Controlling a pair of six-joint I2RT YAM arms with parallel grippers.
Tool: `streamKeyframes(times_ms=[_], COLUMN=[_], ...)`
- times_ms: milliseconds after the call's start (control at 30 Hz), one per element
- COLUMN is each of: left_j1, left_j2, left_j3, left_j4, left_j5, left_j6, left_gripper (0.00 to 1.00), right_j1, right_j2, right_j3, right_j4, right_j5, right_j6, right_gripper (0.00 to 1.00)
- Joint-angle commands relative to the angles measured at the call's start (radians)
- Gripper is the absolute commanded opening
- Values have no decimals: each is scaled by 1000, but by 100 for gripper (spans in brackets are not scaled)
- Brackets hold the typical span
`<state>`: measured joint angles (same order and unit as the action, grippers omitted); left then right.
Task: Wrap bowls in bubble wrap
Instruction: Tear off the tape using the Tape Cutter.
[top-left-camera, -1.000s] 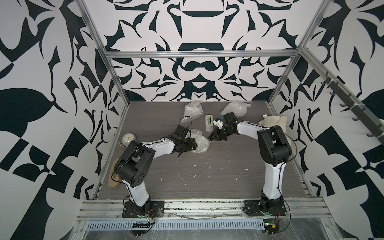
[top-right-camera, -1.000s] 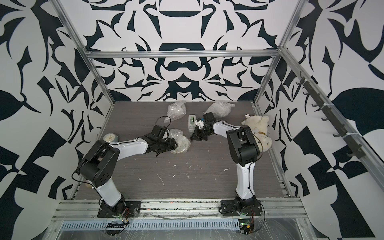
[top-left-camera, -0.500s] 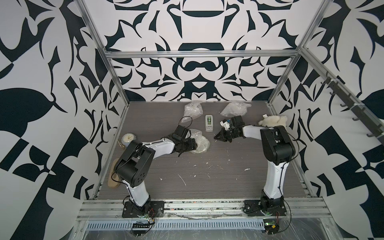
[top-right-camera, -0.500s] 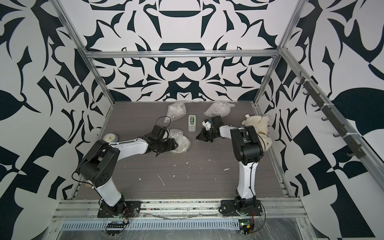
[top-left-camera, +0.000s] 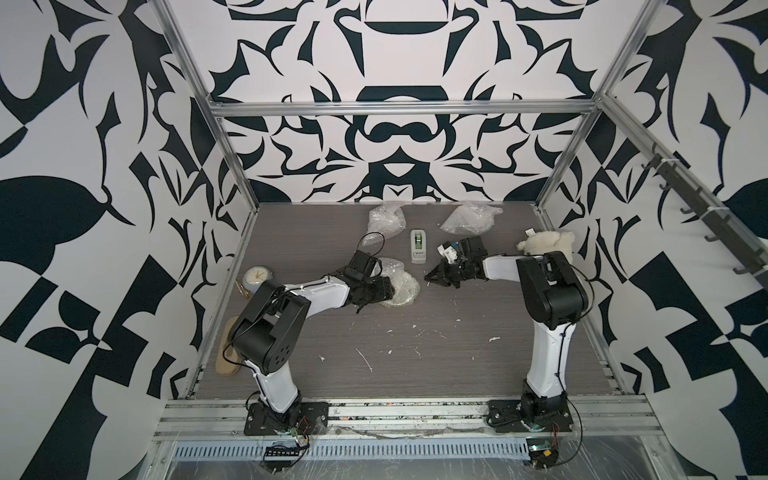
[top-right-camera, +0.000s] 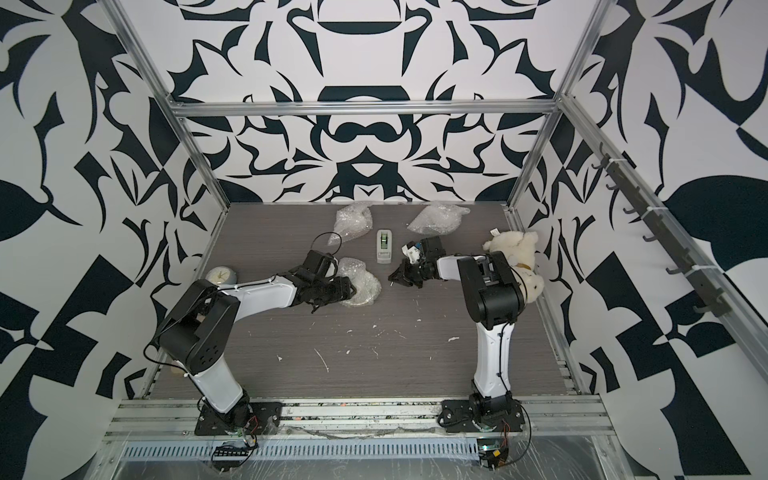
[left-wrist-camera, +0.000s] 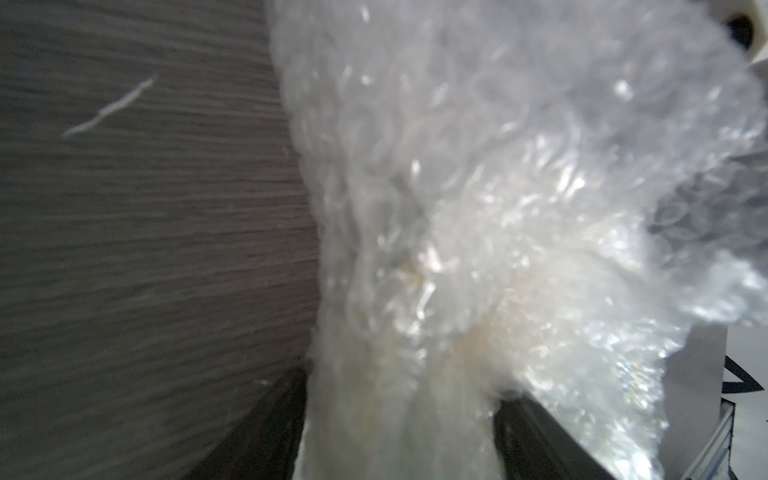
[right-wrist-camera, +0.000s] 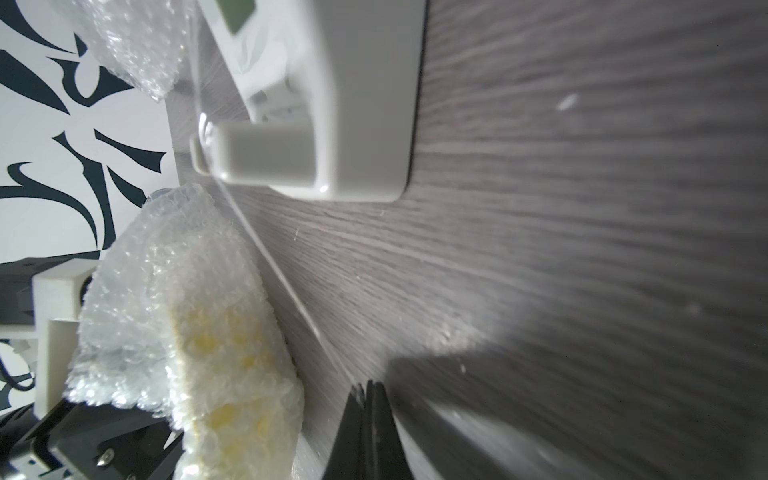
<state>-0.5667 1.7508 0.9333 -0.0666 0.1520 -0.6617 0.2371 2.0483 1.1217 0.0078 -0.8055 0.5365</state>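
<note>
Item 1: bubble-wrap bundle (top-left-camera: 401, 284), whitish and crumpled, lying on the counter (top-left-camera: 415, 357) left of centre. Yellow shows through the plastic in the right wrist view. The left jaws grasp its near side, with wrap bunched between them. Items 2 and 3: second bundle (top-left-camera: 386, 218) and third bundle (top-left-camera: 469, 217), apart, near the back wall. Item 4: tape dispenser (top-left-camera: 418, 246), between the two arms. The right jaws are clenched, tips low over the counter; a thin clear strip (right-wrist-camera: 270, 257) runs from the dispenser to them, pinch unclear. Sundries: alarm clock (top-left-camera: 257, 279) at the left wall, plush toy (top-left-camera: 544, 245) at the right wall.
</note>
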Motion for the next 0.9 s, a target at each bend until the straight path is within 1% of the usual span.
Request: streamKeyframes(times_ms=[0, 167, 333, 500, 667, 867], left_j1=[10, 10, 10, 10, 10, 10], left_j2=[35, 45, 47, 33, 33, 36], left_j3=[-21, -17, -11, -17, -18, -10], left_j4=[-101, -92, -94, -102, -102, -102], left_j5=[-46, -39, -38, -46, -46, -45], left_j6=[4, -1, 0, 1, 1, 5], left_gripper=[72, 72, 72, 72, 72, 72], right_j1=[-3, 23, 84, 108, 72, -38], right_j2=[2, 6, 54, 95, 76, 5], right_j3=[-59, -92, -80, -60, -82, -155], right_j4=[-100, -14, 74, 136, 117, 14], right_j5=[-44, -99, -87, -87, -76, -47], right_j6=[27, 98, 168, 217, 201, 117], right_gripper=[0, 0, 0, 0, 0, 0])
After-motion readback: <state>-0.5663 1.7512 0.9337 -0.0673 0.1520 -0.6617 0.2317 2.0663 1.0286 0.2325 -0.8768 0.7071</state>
